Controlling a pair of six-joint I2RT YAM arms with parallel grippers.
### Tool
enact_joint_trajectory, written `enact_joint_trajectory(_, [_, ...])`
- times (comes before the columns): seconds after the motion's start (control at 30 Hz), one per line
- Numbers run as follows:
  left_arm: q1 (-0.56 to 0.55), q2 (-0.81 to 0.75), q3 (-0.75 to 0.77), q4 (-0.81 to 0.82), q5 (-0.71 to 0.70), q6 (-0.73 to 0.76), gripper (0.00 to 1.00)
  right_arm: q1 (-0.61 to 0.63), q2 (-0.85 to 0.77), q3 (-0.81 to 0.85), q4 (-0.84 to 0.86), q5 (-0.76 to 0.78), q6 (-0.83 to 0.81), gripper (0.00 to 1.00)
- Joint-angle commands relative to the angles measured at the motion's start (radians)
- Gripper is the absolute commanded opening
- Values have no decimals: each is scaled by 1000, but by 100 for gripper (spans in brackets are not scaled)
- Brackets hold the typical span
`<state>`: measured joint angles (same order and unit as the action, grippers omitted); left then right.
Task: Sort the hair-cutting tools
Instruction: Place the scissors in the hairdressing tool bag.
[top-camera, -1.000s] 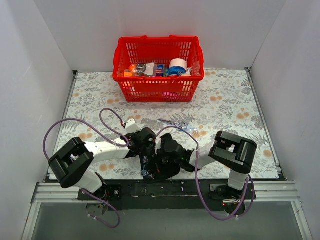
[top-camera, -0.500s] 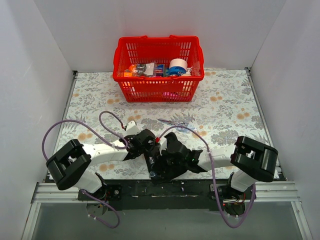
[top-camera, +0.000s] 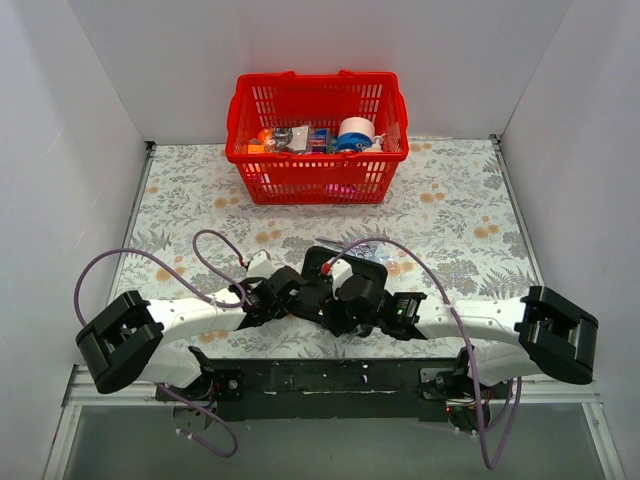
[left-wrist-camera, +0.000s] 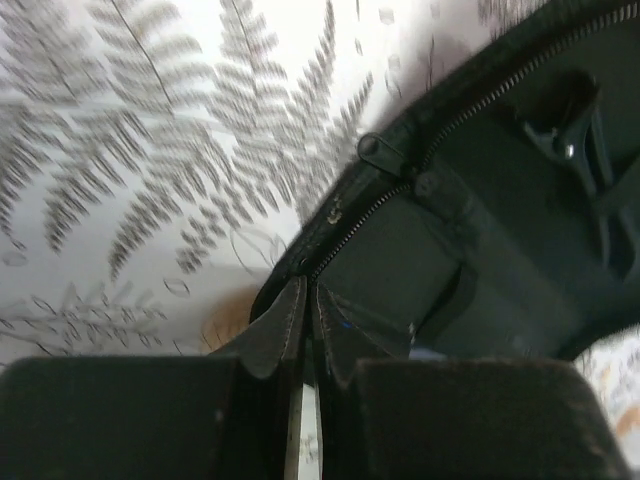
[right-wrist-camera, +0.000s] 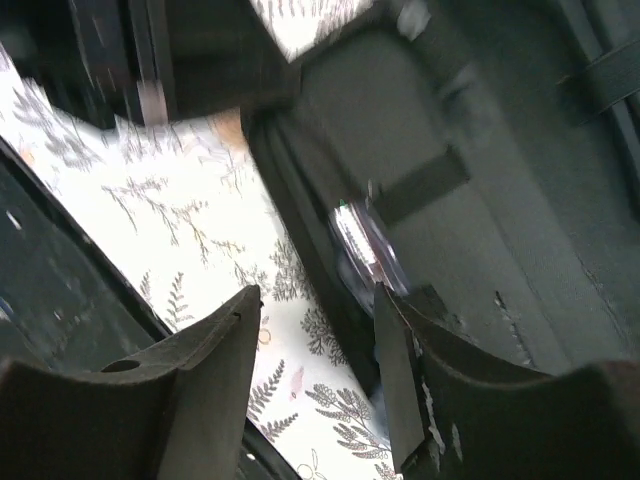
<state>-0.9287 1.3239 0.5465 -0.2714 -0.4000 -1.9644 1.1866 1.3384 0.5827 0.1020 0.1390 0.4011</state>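
One of the scissors (top-camera: 372, 254) lies loose on the floral cloth (top-camera: 180, 200), just beyond both grippers on the side away from the arm bases, so it is clearly not yet sorted. Directly ahead of the right gripper (right-wrist-camera: 315, 295), a little past its fingertips, a translucent loop (right-wrist-camera: 358, 240) with a glint of metal sits inside the black pouch (left-wrist-camera: 520, 250), close to an elastic strap (right-wrist-camera: 420, 185). I take it for the handle of the other pair, already stowed, though blur leaves some doubt. The slim black tool I cannot pick out in any view. On that reading the job is partly done: one tool is in, one is waiting, and one is unaccounted for. The right gripper's fingers stand apart with nothing between them. The left gripper (left-wrist-camera: 307, 300) is closed, pinching the pouch's zippered rim, apparently to keep its mouth open. The red basket (top-camera: 318, 165) stands well beyond both grippers, against the back wall. Compared with a second ago, the right arm has unfolded and now lies stretched low, its elbow swung out toward its own side. Its jaws have parted, and its wrist has moved away from the bases toward the loose scissors. The left arm has also flattened, its elbow further out. The pouch's dark bulk seems to have shifted away from the near edge. The loose scissors and the basket have not moved.
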Motion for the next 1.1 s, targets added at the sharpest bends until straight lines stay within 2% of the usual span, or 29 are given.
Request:
enact_joint_trajectory(0.0, [-56,-11,-51,-109,243,-30,0,31,-96,117,-137,220,2,57])
enact_joint_trajectory(0.13, [-61,-28,-68,-104,240,-39,0,38,-203,76,-301,315,83,61])
enact_joint_trajectory(0.23, [-61,-37,-69,-104,234,-39,0,38,-255,31,-352,393,157,64])
enact_joint_trajectory(0.43, [-62,-45,-68,-109,231,-36,0,-1,-254,-18,-493,507,343,65])
enact_joint_trajectory(0.67, [-64,-64,-77,-115,227,-45,0,-100,-220,-78,-374,485,312,56])
enact_joint_trajectory(0.93, [-65,-63,-76,-118,224,-51,0,-153,-176,-40,-279,439,223,44])
enact_joint_trajectory(1.07, [-65,-54,-72,-120,227,-51,0,-169,-140,-26,-240,415,199,44])
